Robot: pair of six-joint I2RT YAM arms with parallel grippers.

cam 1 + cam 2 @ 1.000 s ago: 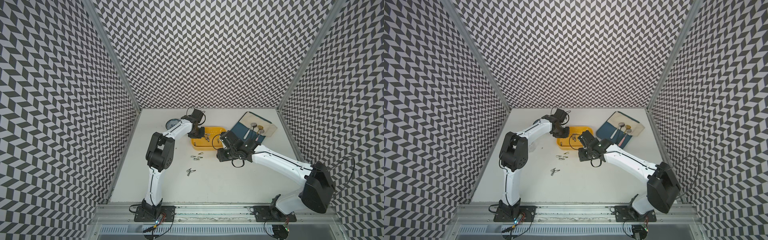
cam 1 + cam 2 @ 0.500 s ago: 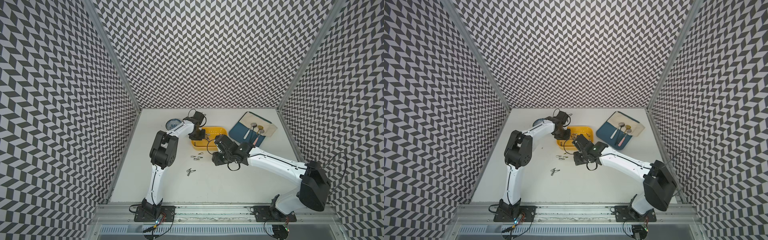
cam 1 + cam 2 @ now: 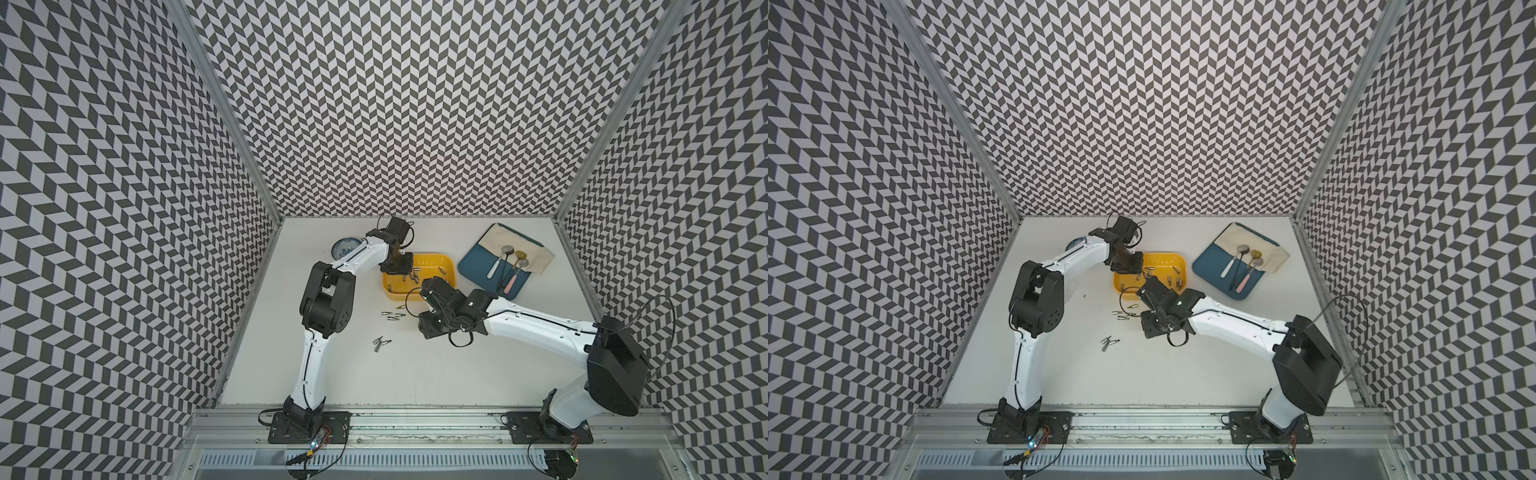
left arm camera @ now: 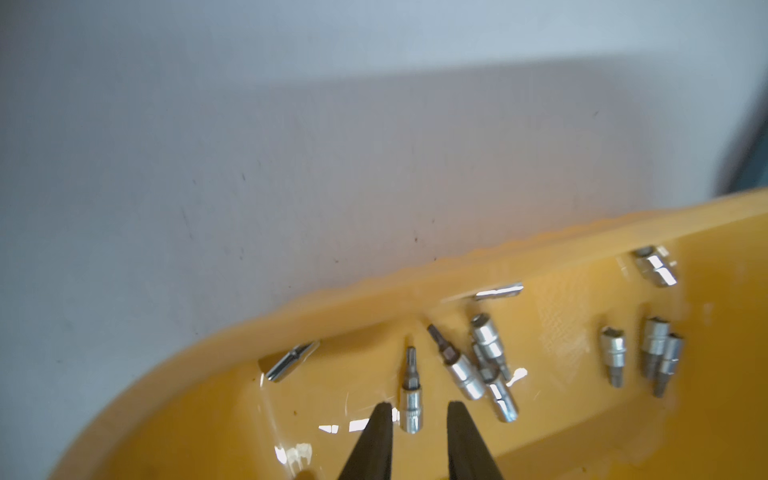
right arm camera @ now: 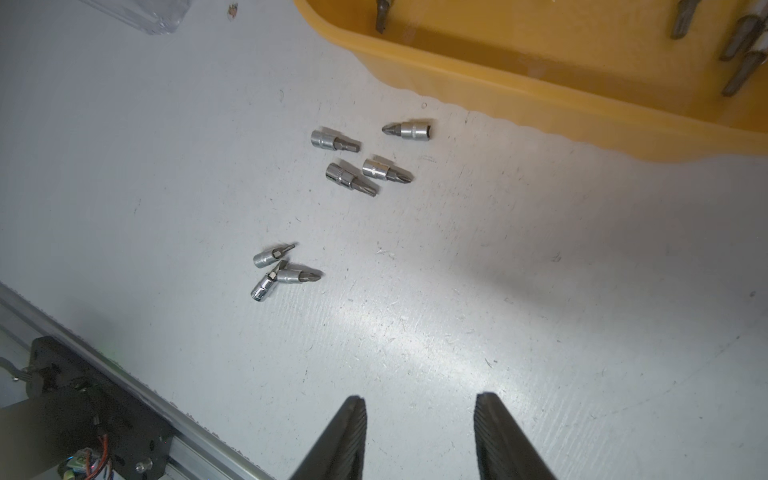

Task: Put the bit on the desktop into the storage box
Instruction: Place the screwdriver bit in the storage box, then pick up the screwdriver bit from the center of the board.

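Closest to the rail [image 3: 415, 419], found three bits [image 5: 282, 270] in a little heap on the desktop [image 3: 415, 374]. Found four more bits [image 5: 361, 162] a little farther on, just beside the storage box [image 3: 434, 262] but not in it. Counted seven left to put away.

Saw the right gripper [image 5: 419, 401] hanging over bare desktop near those bits, with jaws about half apart and nothing between them. Looked ready to go down on one.

Farther back, spotted the left gripper [image 4: 419, 405] low inside the storage box, likely there to drop a bit off. Had its jaws only a little apart. Saw one bit [image 4: 411, 399] lying between them, touching neither side, with many other bits [image 4: 486, 349] around it on the yellow floor.

Past the box, noticed a small bowl [image 3: 343, 249] and a blue tray [image 3: 478, 266] with spoons [image 3: 505, 266], not part of the job.
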